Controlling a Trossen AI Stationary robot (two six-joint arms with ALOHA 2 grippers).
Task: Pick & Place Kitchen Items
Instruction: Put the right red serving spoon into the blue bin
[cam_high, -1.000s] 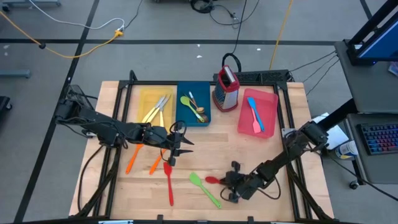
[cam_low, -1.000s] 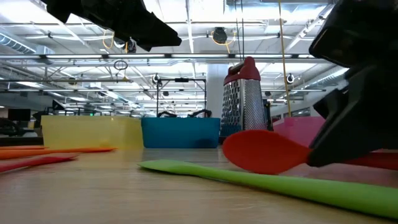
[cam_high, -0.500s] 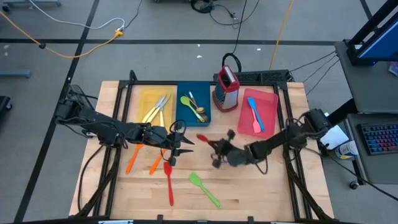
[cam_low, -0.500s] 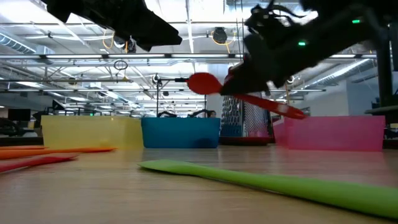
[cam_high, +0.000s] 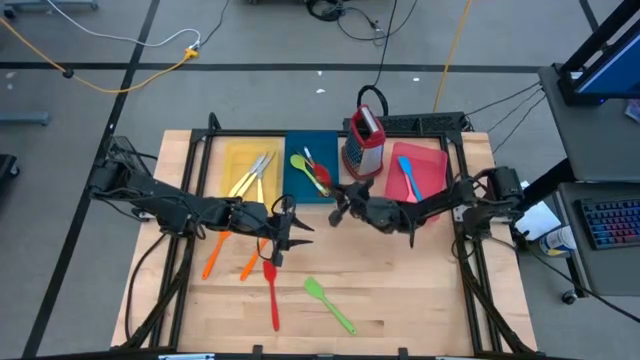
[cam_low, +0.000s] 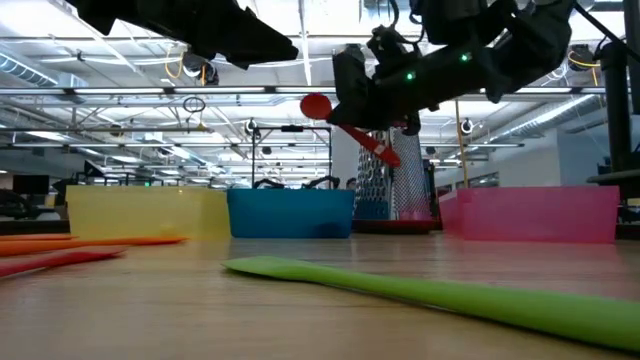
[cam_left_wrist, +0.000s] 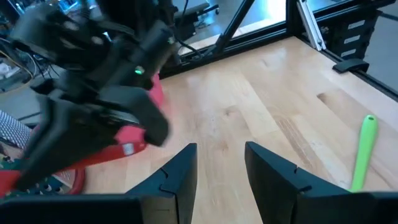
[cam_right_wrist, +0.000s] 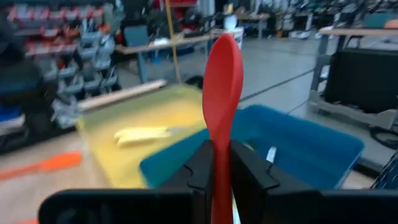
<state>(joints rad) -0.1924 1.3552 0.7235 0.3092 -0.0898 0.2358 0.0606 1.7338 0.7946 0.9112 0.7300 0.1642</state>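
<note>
A red spoon (cam_right_wrist: 221, 74) hangs in the air over the blue tray (cam_high: 312, 160), and my right gripper (cam_high: 337, 206) is shut on it. That tray holds a green spoon (cam_high: 298, 163) and other small utensils. My left gripper (cam_high: 295, 232) stands open over the table's middle with nothing between its fingers (cam_left_wrist: 221, 165). Just near of it, two orange spatulas (cam_high: 212, 255), a red spatula (cam_high: 272, 295) and a green spatula (cam_high: 330, 303) lie flat on the wood. Cream-handled cutlery (cam_high: 250, 172) lies in the yellow tray (cam_high: 232, 158). My right gripper pinches the red spoon's handle (cam_right_wrist: 219, 140) between its two fingers. The fingers reach in about level from the table's right side, and the spoon runs along them with its bowl (cam_low: 316, 105) ahead. It is lifted clear and tilted, bowl higher, handle end (cam_low: 390, 155) lower.
A metal grater (cam_high: 365, 145) with a red handle stands just right of the blue tray, close to my right gripper. The pink tray (cam_high: 432, 160) at the far right holds a blue spatula (cam_high: 412, 180) and a pink one. Bare wood lies along the near right.
My right gripper has risen from the table's near right part with the red spoon and swung toward the far edge and the left, to the blue tray. It has tipped up from pointing downward to about level. The spoon, on the table before, is now lifted clear.
</note>
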